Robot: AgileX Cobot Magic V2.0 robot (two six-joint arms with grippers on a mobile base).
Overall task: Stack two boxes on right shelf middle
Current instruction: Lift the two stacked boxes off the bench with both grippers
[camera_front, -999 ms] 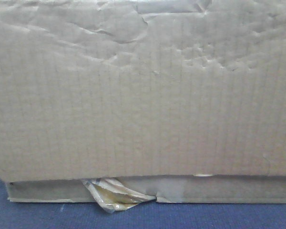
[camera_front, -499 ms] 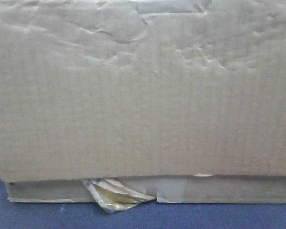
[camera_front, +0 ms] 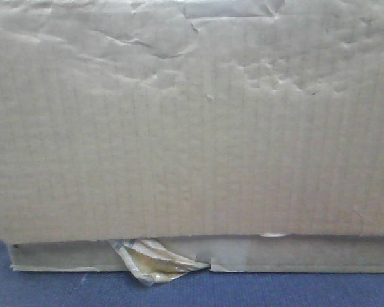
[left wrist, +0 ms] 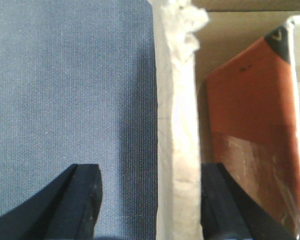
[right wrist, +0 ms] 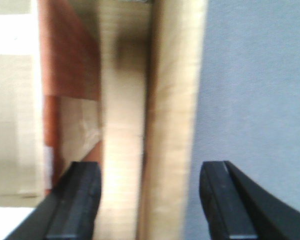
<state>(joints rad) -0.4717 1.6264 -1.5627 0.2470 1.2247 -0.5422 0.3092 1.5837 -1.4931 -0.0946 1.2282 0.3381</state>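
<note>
Front view: tall tan corrugated cardboard box with a creased face [camera_front: 192,121] fills the frame. It sits on top of a flat tan cardboard box [camera_front: 307,254]. A crumpled yellowish tape scrap [camera_front: 155,261] sticks out of the flat one's front. Both rest on blue cloth [camera_front: 243,291]. No steel shelf in any view, so I can't tell how close I am to it.

My left gripper [left wrist: 150,172] straddles a cream cardboard wall [left wrist: 177,125] of an open-topped box, the tall one I think. The outer finger [left wrist: 82,195] is over cloth and clearly apart from the wall. The inner finger is inside, up against the wall, beside an orange flat-sided item [left wrist: 250,125]. So the jaws are spread and not clamping.

My right gripper [right wrist: 150,170] straddles the opposite wall [right wrist: 160,100]. The fingers are wide apart and the wall fills the gap. The view is blurred, so I can't tell if it's pinching.

Risks, my judgement:
- The left wall's rim is frayed at the far end. Pinching thin cardboard there could tear or buckle it.
- If only one side bites, the box would tilt when lifted and the orange item could slide.
- The left jaws closing from one side could drag the wall sideways and skew the stack.
- I hold nothing on the flat box, so lifting may leave it behind or knock it.
</note>
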